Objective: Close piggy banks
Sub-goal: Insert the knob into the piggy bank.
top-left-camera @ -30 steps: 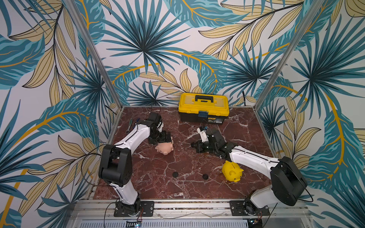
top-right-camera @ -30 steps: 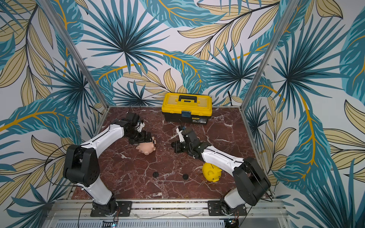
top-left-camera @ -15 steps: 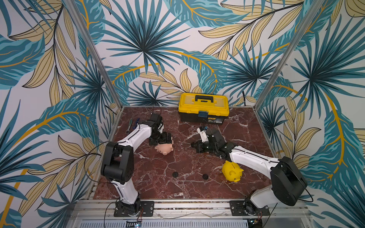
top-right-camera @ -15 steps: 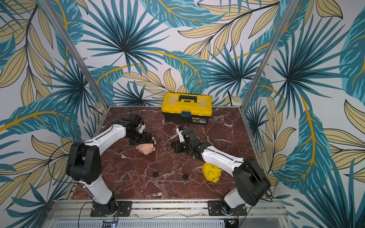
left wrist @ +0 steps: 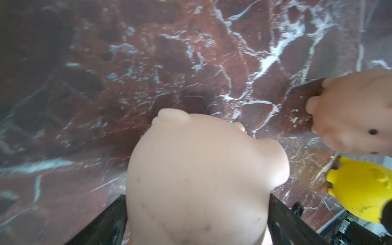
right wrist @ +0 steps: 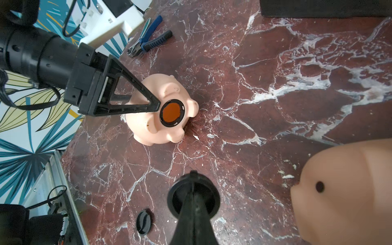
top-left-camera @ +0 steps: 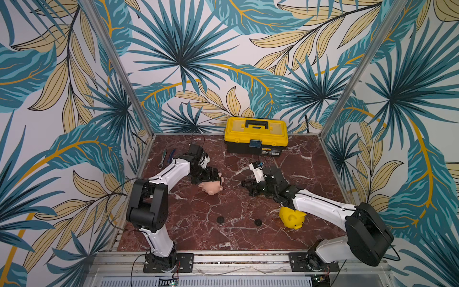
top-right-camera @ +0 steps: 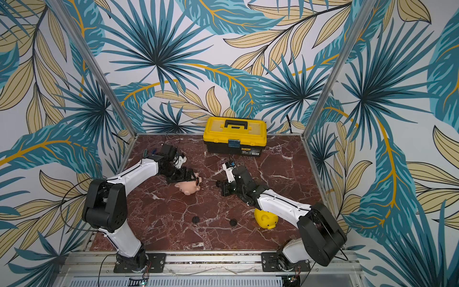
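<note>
no legible text, toolbox label (top-left-camera: 266,150) unreadable

Marble table (top-left-camera: 198,236) bears toolbox (top-left-camera: 256,136), pliers (right wrist: 157,40), pink pig (top-left-camera: 211,188), yellow pig (top-left-camera: 291,218), discs (top-left-camera: 220,219).

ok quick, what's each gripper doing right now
left gripper: open around the pale pink piggy bank, one finger on each side.
right gripper: shut, holding a black round plug at its tips.

Three pigs: pale pig (top-left-camera: 212,187), peach pig (right wrist: 343,191), yellow pig (top-left-camera: 291,217). Three black discs: left disc (top-left-camera: 220,219) and right disc (top-left-camera: 258,222) lying near on the tabletop (top-left-camera: 198,236), plus a held disc (right wrist: 177,198). One toolbox (top-left-camera: 255,129) far. Two tools far left: wrench (top-left-camera: 162,159), pliers (right wrist: 159,39).
</note>
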Available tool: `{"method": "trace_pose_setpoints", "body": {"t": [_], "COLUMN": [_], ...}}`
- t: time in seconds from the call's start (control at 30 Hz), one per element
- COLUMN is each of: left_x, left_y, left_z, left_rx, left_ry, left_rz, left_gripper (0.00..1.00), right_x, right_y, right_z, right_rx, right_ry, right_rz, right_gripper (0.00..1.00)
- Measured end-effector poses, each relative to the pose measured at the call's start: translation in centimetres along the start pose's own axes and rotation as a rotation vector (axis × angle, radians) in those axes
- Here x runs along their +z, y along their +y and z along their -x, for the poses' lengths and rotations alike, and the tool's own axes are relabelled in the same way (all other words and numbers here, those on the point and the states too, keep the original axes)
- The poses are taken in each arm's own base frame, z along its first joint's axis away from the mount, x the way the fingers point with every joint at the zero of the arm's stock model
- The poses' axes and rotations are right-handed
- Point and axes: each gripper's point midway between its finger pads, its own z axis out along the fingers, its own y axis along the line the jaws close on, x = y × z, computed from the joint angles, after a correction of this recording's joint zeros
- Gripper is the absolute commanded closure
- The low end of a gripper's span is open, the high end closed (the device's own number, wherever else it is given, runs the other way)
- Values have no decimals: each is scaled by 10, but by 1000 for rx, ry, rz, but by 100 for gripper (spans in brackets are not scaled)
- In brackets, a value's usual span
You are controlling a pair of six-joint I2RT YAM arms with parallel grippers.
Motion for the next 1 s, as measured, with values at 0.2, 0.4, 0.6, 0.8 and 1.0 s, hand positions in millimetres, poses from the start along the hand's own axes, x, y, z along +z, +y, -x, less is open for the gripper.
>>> {"method": "trace_pose_setpoints", "body": {"t": [0.2,0.4,0.6,0.8,1.0], "left_x": [7,11,12,13,13], "left_y": [-15,-25,-29,-31,-32], "left_z": [0,-3,-5,-6,-7], "left_rx": [58,104,124,142,158], "left_ry": [-22,-28,-29,-31,-27], "left_rz": [-113,-176,-173,-158,-151], "left_gripper": [5,5,4,3,1], "right_x": [2,5,15,23,32], "right_y": [-1,1,5,7,13], "right_z": [-9,-7,-4,-5,-12], "right_rx": [-87,-157,-198,-254,-386], "right_ry": [-20,-67,-98,-112,-115], "right_rz": [27,55,90,105,117], "right_gripper": [100,100,100,100,100]}}
